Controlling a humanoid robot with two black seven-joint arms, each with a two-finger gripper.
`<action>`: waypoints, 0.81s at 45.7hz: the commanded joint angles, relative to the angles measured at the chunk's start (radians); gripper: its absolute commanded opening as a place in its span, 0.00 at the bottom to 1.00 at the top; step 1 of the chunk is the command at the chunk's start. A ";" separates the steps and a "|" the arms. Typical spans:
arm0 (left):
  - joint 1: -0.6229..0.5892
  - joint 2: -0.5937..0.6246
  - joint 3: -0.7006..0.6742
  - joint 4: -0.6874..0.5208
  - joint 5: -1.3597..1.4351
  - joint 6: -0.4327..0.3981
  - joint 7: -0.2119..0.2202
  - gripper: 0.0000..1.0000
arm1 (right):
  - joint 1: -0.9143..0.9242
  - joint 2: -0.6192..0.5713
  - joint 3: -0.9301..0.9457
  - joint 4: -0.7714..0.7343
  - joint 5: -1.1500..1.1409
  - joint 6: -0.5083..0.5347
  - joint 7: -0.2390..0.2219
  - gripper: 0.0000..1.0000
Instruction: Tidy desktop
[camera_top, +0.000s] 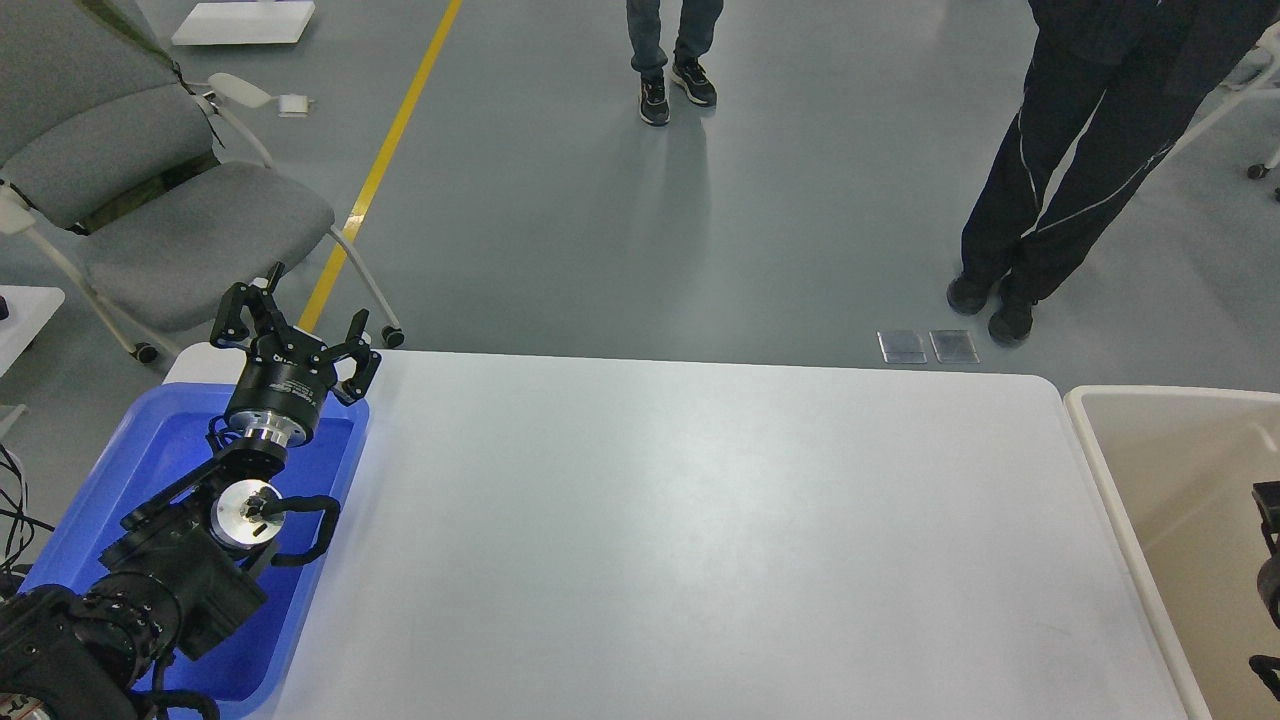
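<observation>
The white desktop (700, 520) fills the middle of the head view and nothing lies on it. My left gripper (296, 322) is open and empty, with its fingers spread. It hangs over the far end of the blue tray (165, 450) at the desktop's left side. Only a dark part of my right arm (1268, 545) shows at the right edge, over the beige bin (1150, 470). Its fingers cannot be told apart.
A grey chair (170, 230) stands behind the table's left corner. Two people stand on the floor beyond the far edge, one at the middle (675, 60) and one at the right (1060, 170). A yellow floor line (385, 165) runs past the chair.
</observation>
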 joint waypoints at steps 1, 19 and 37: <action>0.000 0.000 0.000 0.001 0.000 0.000 0.000 1.00 | 0.004 0.004 0.004 0.000 0.000 -0.005 0.008 1.00; 0.000 0.000 0.000 -0.001 0.000 0.000 0.000 1.00 | 0.075 0.007 0.025 0.009 0.005 0.066 0.008 1.00; 0.000 0.000 0.000 0.001 -0.002 0.000 0.000 1.00 | 0.004 -0.198 0.637 0.526 -0.013 0.109 0.017 1.00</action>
